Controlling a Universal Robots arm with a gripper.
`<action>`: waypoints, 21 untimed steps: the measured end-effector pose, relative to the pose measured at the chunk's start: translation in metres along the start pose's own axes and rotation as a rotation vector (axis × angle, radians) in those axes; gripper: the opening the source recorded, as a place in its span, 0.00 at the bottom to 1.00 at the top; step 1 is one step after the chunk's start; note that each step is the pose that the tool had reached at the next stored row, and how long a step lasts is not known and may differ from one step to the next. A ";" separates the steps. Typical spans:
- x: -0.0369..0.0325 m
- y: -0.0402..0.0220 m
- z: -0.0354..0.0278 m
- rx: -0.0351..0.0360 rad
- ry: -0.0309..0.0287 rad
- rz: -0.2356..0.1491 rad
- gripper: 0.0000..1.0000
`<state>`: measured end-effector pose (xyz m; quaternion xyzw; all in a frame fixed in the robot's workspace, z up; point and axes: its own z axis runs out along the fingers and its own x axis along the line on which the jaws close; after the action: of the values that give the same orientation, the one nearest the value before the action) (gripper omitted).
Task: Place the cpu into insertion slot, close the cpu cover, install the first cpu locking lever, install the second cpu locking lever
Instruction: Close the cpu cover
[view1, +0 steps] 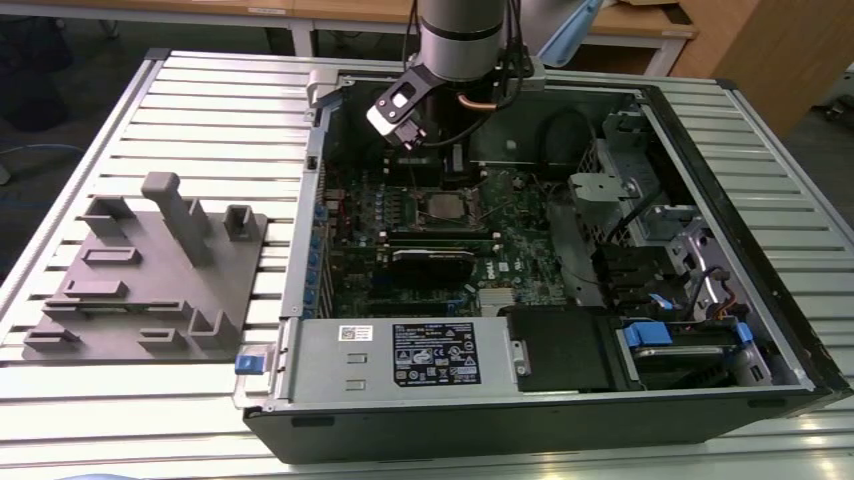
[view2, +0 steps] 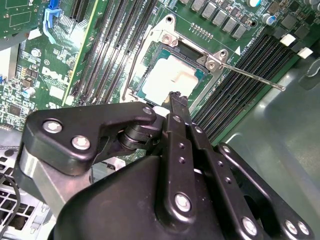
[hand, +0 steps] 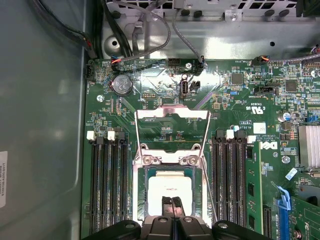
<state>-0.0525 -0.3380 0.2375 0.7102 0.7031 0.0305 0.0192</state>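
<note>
Silver cpu sits in insertion slot w/ closed hand right above.

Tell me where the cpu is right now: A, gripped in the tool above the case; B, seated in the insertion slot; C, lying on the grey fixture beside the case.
B: the cpu lies flat inside the insertion slot, with the tool over it.
</note>
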 end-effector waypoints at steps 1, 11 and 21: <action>0.0000 0.0000 -0.0007 0.0000 0.0000 0.000 0.11; 0.0002 0.0007 -0.0097 -0.0005 0.0007 0.000 0.11; 0.0003 0.0009 -0.0118 -0.0005 0.0008 0.000 0.11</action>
<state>-0.0524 -0.3380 0.2494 0.7102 0.7031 0.0309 0.0191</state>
